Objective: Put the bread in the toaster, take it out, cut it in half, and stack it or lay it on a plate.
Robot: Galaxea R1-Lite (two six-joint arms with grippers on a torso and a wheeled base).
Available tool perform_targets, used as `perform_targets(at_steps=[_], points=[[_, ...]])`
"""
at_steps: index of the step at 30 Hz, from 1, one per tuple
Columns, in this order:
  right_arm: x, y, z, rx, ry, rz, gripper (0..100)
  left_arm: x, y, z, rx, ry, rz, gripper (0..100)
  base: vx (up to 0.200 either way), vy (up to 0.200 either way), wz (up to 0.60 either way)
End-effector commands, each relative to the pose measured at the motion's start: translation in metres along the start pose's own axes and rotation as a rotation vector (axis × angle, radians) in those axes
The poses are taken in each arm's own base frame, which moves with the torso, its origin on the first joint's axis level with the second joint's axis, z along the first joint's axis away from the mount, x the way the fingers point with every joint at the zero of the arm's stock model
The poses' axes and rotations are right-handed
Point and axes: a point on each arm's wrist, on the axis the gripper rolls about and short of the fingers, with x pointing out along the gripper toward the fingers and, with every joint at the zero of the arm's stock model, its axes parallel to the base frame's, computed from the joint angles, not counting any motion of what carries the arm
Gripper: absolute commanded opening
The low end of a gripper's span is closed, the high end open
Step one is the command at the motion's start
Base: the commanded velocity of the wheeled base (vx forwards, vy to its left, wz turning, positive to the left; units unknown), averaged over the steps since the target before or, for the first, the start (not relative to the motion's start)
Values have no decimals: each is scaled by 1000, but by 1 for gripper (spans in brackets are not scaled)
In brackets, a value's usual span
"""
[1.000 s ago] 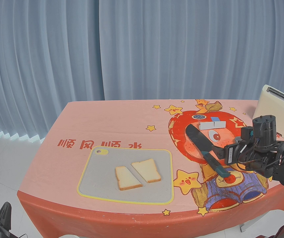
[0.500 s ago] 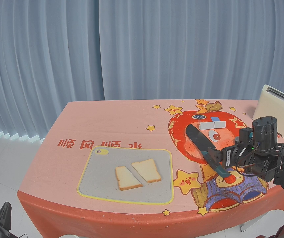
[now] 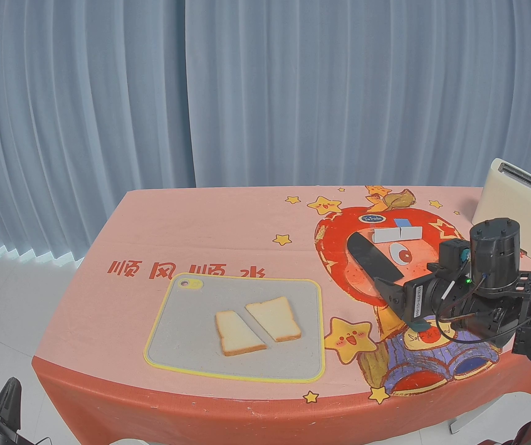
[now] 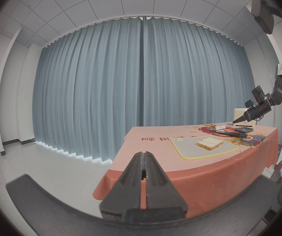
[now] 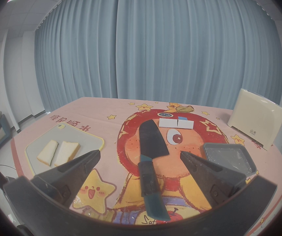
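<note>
Pale bread halves (image 3: 237, 334) lie on the cutting board (image 3: 179, 335) in our head view; our right end effector (image 3: 401, 301) has risen off the knife (image 3: 373, 258). Left wrist: left end effector (image 4: 143, 155) pressed together. Right wrist: fingers (image 5: 72, 171) spread above the knife.

Bare cloth (image 3: 228, 230) between knife (image 3: 373, 256) and board (image 3: 179, 335); tray (image 5: 229, 154) seemingly crowds toaster (image 3: 519, 202).
</note>
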Motion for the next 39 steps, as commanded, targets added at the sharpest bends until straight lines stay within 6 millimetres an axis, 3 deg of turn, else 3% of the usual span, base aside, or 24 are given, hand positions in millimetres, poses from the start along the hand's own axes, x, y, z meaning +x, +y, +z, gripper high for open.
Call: perform_targets(at_steps=[1,6,17,32,39], points=[[-1,5,3,-5,-10,16,100,0,0,-5,0,6,0,0,0,0,0],[-1,7,3,-12,-13,24,100,0,0,-5,0,4,0,0,0,0,0],[-4,16,24,-3,-76,58,100,0,0,-5,0,6,1,0,0,0,0],[4,29,20,-38,-52,82,100,0,0,-5,0,6,1,0,0,0,0],[14,39,36,-46,-35,95,100,0,0,-5,0,4,1,0,0,0,0]])
